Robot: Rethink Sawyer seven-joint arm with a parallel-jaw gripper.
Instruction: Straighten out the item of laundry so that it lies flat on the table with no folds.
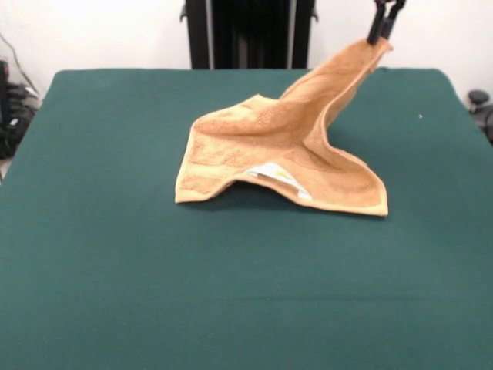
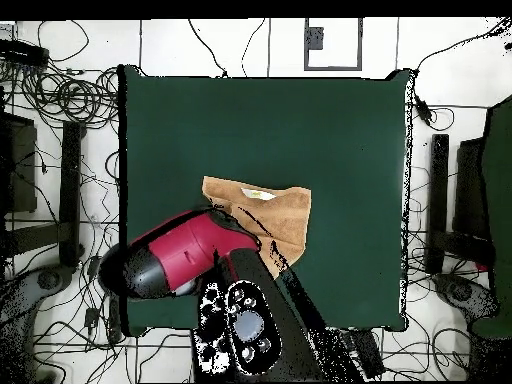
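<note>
Lifting step: the end effector (image 1: pixel 384 23), clenched on 1 corner of the towel (image 1: pixel 277 150), holds it raised above the desk (image 1: pixel 115 254); the rest drapes mid-desk, folded. Next, presumably, pull the cloth taut and lower it flat.

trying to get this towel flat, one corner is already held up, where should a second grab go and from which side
Take the towel by its free corner at the front view's lower right, coming from that side. The claw is shut on the neighbouring raised corner, so the cloth hangs in a diagonal ridge from there towards its middle. That low corner lies exposed on the table, away from the folded hump by the white label. Pulling it outward would likely stretch the ridge flat.
</note>
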